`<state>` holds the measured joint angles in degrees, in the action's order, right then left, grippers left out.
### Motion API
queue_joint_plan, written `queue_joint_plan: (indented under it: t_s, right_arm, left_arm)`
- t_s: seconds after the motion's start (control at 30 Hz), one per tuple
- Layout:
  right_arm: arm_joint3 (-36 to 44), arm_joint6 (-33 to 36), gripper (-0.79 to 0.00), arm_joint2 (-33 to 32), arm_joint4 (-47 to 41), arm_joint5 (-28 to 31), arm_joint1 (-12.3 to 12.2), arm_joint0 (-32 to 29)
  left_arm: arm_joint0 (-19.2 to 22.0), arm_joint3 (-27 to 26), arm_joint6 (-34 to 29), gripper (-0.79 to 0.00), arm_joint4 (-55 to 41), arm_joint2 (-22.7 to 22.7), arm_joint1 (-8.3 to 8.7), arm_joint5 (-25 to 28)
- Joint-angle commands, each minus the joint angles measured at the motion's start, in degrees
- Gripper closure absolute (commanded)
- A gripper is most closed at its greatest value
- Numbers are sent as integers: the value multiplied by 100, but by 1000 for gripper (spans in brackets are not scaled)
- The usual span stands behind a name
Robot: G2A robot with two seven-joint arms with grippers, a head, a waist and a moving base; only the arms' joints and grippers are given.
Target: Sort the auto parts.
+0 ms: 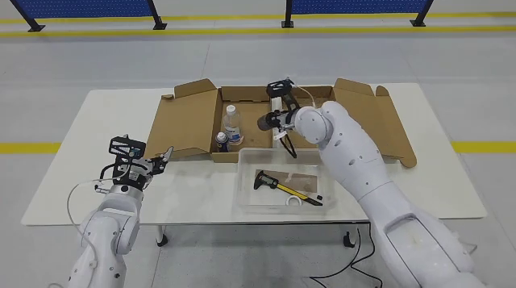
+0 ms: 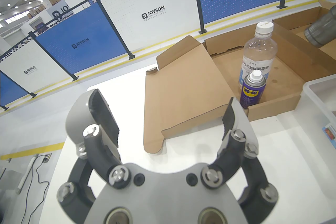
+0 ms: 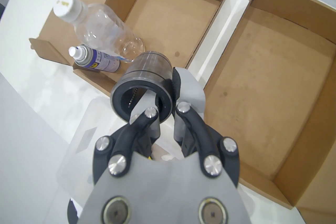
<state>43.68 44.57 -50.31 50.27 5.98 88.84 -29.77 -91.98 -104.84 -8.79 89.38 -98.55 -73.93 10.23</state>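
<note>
— Where's the right gripper (image 1: 276,120)?
— Extended over the table (image 1: 81,183), above the left cardboard box (image 1: 242,94), fingers (image 3: 179,83) clamped on a metal cylinder (image 3: 147,72).
— And the left gripper (image 2: 164,104)?
— Hovering near-left, aimed at the box, fingers spread, empty.

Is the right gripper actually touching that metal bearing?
Touching. The right wrist view shows the right gripper shut on the linear bearing: one finger's pad presses its outer wall, the other seems to sit inside the bore.
</note>
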Motion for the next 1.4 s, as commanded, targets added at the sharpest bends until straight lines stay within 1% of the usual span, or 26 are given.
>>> queue_joint_plan:
  t_s: [0.0, 0.2, 0.5, 0.93, 0.97, 1.07, 1.13, 1.23, 1.37]
  right_arm:
    - [-197, -17, 0, 185, 35, 15, 87, 66]
    - [-834, -216, 0, 520, -51, 39, 344, 267]
    - [-1624, -443, 0, 769, -118, 170, 630, 502]
    - [-2294, -525, 0, 917, -166, 409, 910, 722]
    - [-2333, -527, -18, 923, -170, 426, 927, 730]
    - [-2441, -510, -9, 943, -168, 498, 971, 759]
    - [-2506, -510, -28, 952, -163, 521, 998, 780]
    - [-2590, -510, -77, 964, -151, 551, 1033, 811]
    - [-2681, -548, -111, 976, -128, 586, 1072, 842]
  left_arm:
    - [0, 0, 0, -785, 0, 0, 0, 0]
    - [0, 0, 0, -785, 0, 0, 0, 0]
    - [0, 0, 0, -785, 0, 0, 0, 0]
    - [0, 0, 0, -785, 0, 0, 0, 0]
    - [0, 0, 0, -785, 0, 0, 0, 0]
    - [0, 0, 0, -785, 0, 0, 0, 0]
    - [0, 0, 0, -785, 0, 0, 0, 0]
    - [0, 0, 0, -785, 0, 0, 0, 0]
    - [0, 0, 0, -785, 0, 0, 0, 0]
